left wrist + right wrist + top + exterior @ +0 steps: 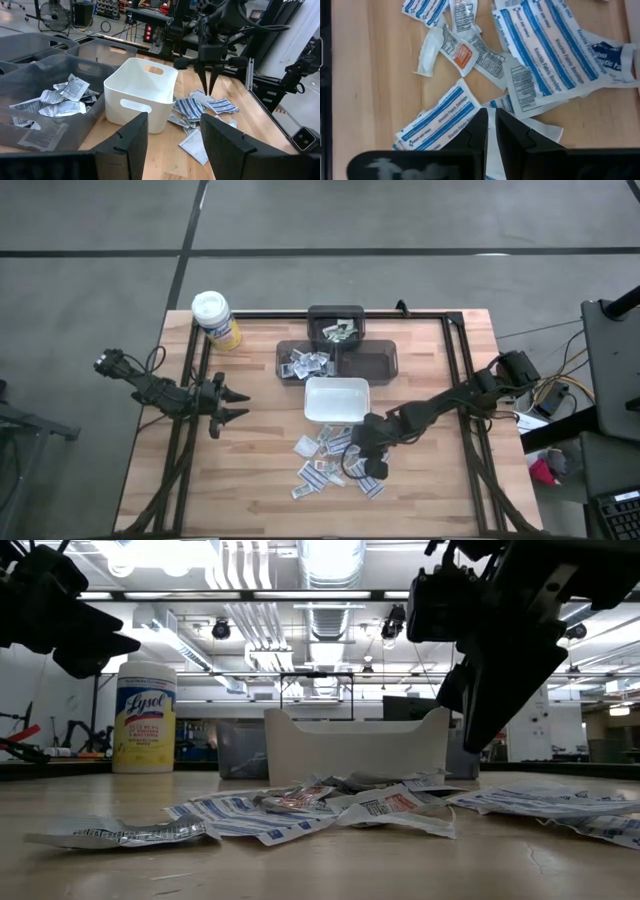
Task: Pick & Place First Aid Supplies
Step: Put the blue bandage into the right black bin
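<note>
The first aid supplies [330,460] lie as a loose pile of small flat packets on the wooden table, near its front edge; they also show in the low view [330,808] and close up in the right wrist view [545,50]. My right gripper [357,468] hangs over the pile, pointing steeply down, fingers nearly shut [491,115] with nothing between them. Its fingertips [207,89] stand a little above the packets [478,745]. My left gripper [238,404] waits open at the table's left side [172,135], clear of everything.
A white rectangular dish [337,384] stands just beyond the pile. Behind it are three dark bins [336,313], two of them holding packets [65,95]. A yellow canister [215,320] stands at the far left corner. Black rails [462,380] run along the table's sides.
</note>
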Action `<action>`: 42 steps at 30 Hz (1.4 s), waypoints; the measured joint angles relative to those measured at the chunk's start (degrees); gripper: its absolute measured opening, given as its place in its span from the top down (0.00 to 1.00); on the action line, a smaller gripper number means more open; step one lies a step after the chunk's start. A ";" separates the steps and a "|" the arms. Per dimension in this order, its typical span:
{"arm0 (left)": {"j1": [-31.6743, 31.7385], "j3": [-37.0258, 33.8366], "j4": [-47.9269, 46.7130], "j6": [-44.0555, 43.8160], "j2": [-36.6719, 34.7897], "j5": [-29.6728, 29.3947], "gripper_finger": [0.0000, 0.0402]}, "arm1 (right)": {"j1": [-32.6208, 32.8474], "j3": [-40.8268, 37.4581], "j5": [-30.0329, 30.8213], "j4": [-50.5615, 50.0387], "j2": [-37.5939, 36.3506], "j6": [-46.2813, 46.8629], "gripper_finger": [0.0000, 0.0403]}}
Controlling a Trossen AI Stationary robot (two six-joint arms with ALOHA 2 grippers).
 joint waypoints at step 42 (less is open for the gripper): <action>0.00 -0.04 -0.07 0.00 0.04 0.00 0.56 | -0.02 12.16 4.30 -10.76 4.10 4.03 0.79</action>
